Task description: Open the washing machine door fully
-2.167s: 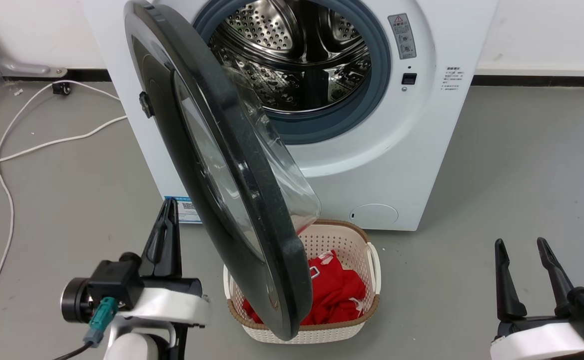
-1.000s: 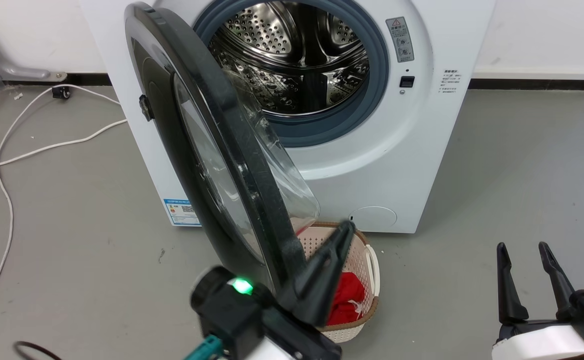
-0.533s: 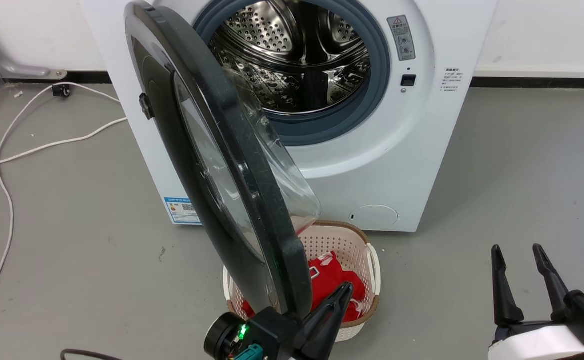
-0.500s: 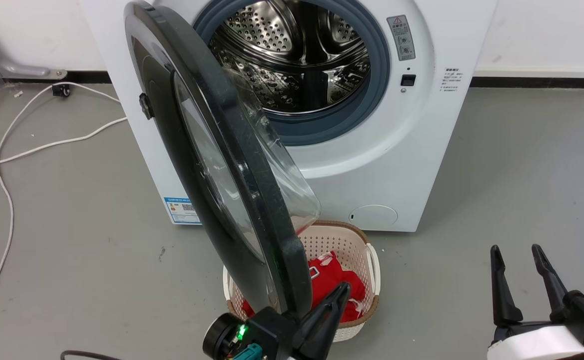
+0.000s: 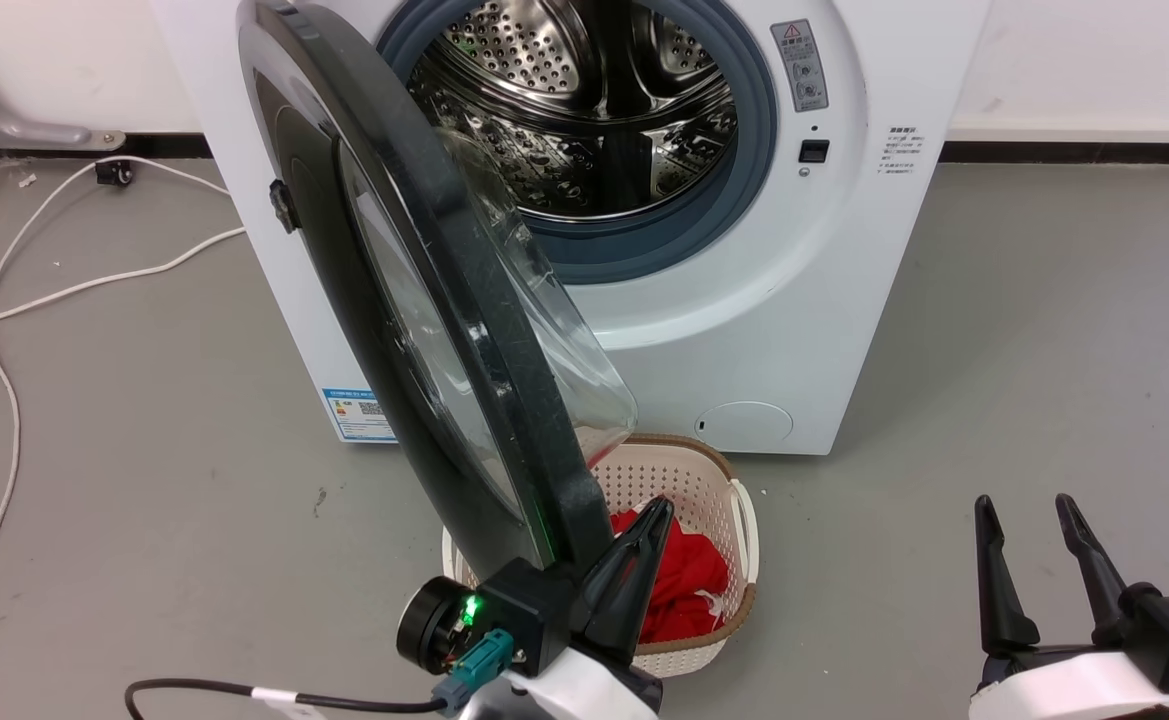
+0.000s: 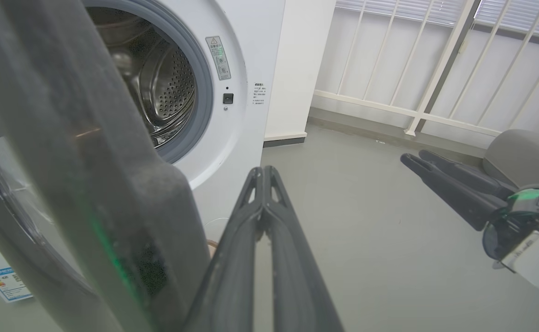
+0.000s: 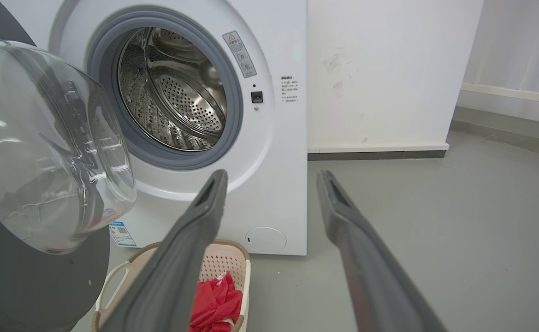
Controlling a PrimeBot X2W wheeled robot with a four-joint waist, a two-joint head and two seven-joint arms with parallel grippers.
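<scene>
Item one: the washing machine, a white front-loader against the far wall, its perforated steel drum exposed inside a grey-blue rubber ring. A small blue label sits low on the left of its front and a round cap low on the right. Item two: the washing machine door, a glossy black disc hinged on the machine's left side. It stands swung out toward the near side, roughly edge-on from where the robot stands, with its clear glass bowl bulging to the right and its near lower rim hanging above the basket. Item three: a pale perforated basket on the grey floor just in front of the machine, holding a red cloth. Item four: the left gripper, its two dark fingers pressed together with nothing between them, angled up just to the right of the door's near lower rim. Whether it touches the rim cannot be told. Item five: the right gripper, at the near right, well apart from door and basket, its fingers spread moderately and empty, pointing toward the machine. Item six: a white cable trailing over the floor on the far left.
</scene>
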